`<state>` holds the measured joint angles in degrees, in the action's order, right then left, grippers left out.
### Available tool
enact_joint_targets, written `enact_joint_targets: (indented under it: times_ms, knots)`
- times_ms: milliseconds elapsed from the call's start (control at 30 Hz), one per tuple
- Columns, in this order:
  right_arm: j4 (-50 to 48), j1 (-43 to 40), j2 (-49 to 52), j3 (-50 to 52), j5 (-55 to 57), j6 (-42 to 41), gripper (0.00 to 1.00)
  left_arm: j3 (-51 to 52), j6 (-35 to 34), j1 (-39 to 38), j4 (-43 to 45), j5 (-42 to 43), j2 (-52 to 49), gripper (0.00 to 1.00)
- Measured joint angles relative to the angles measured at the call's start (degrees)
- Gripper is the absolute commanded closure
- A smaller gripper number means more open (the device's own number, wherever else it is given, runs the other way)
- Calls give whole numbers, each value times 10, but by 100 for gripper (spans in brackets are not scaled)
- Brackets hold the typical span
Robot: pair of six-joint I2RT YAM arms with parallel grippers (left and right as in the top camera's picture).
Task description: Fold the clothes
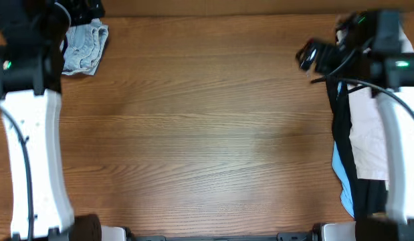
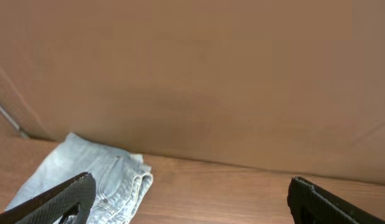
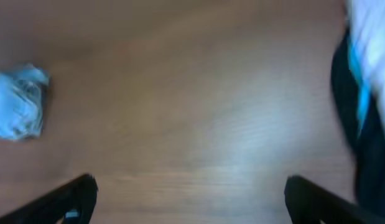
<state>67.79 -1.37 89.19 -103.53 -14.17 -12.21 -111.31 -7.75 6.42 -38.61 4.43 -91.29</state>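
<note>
Folded light-blue denim shorts lie at the table's far left corner; they also show in the left wrist view and, small and blurred, in the right wrist view. My left gripper is open and empty, high above the table. A pile of clothes lies along the right edge: a black garment, a pale beige one and a sky-blue one. My right gripper is open and empty above the bare wood left of the pile, whose edge shows in its view.
A brown cardboard wall stands right behind the table's far edge. The wooden table spans the view between the two arms. The right arm lies over the pile.
</note>
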Motion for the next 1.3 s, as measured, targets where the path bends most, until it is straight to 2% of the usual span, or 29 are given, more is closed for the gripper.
enact_joint_targets:
  times_ms: [67, 167, 300, 400, 700, 800, 1067, 1233, 1300]
  knots:
    - [40, 0, -17, -83, 0, 5, 0, -1, 0, 0, -2, 4, 14, 0]
    - [39, 0, -53, -202, -1, 9, 0, -1, 0, 0, -5, 6, 16, 0]
    - [36, 0, -105, -282, -4, 11, 0, 0, 0, 0, -12, 10, 8, 0]
    - [38, 0, -146, -300, -5, 14, 0, 0, 0, 0, -36, 10, 7, 0]
    - [80, 0, -149, -297, -6, 16, 0, 0, 0, 0, -150, 10, 6, 0]
    - [66, 0, -148, -293, 1, 15, 0, 0, 0, 0, -184, 10, 6, 0]
    - [-116, 0, -170, -245, 54, 16, 0, 0, 0, 0, -232, 10, 6, 0]
    - [-226, 0, -232, -104, 62, 17, 0, 0, 0, 0, -233, 10, 6, 0]
    - [-277, 0, -265, -16, 60, 17, 0, 0, 0, 0, -233, 10, 6, 0]
